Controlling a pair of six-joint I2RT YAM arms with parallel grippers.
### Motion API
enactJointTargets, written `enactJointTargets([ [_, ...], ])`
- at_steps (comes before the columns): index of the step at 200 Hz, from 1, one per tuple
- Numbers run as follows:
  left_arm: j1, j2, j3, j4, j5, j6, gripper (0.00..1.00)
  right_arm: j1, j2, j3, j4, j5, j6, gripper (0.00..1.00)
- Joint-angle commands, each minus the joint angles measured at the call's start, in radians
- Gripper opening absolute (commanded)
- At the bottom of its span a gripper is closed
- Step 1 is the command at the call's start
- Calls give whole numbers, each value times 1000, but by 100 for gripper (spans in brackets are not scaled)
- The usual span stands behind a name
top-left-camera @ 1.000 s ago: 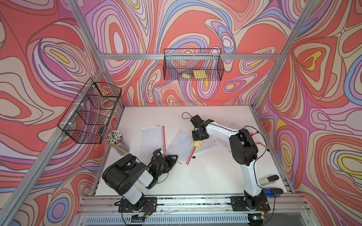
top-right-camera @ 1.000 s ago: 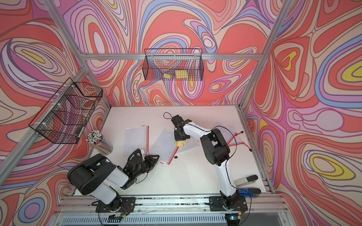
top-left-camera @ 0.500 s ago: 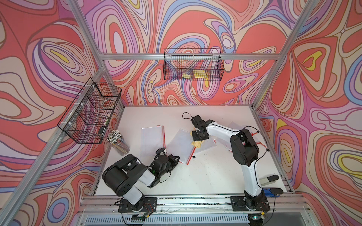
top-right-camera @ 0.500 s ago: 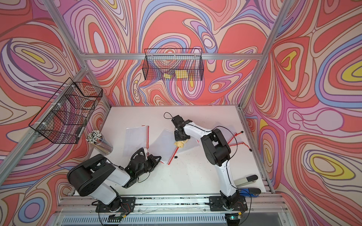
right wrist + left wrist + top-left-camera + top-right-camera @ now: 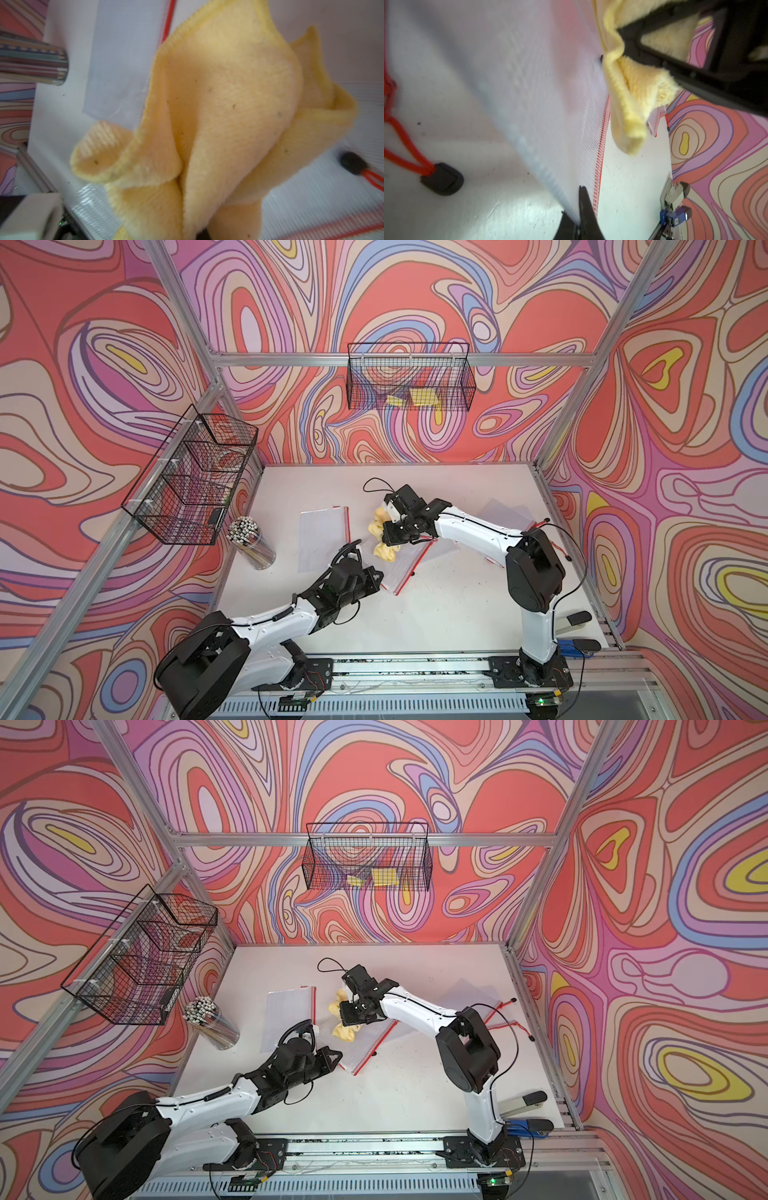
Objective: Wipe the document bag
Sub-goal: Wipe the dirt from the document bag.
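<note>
Now wiping is in hand: the left end effector (image 5: 579, 217) pinches a corner of the translucent red-zippered mesh document bag (image 5: 401, 572) beside the one near the clear pencil jar (image 5: 256, 548). The right end effector (image 5: 392, 536) clenches a fluffy yellow cloth (image 5: 385, 552), seemingly upon it. Next, probably a sweep across.

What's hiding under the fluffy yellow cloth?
The see-through document bag with a red zipper edge lies under the yellow cloth. The bit right beneath the cloth is covered, so I cannot see it.
</note>
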Motion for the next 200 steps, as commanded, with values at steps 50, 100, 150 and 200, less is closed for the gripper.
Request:
enactJointTargets([
  [50, -4, 123, 34, -72, 141, 125, 0, 5, 17, -162, 166, -292, 66, 0],
  [100, -5, 129, 111, -205, 106, 208, 0, 4, 83, -212, 195, -252, 75, 0],
  [150, -2, 160, 132, -260, 103, 250, 0, -138, 50, -340, 168, -144, 55, 0],
  [200, 6, 197, 133, -262, 103, 260, 0, -332, -21, -385, 88, -53, -20, 0],
])
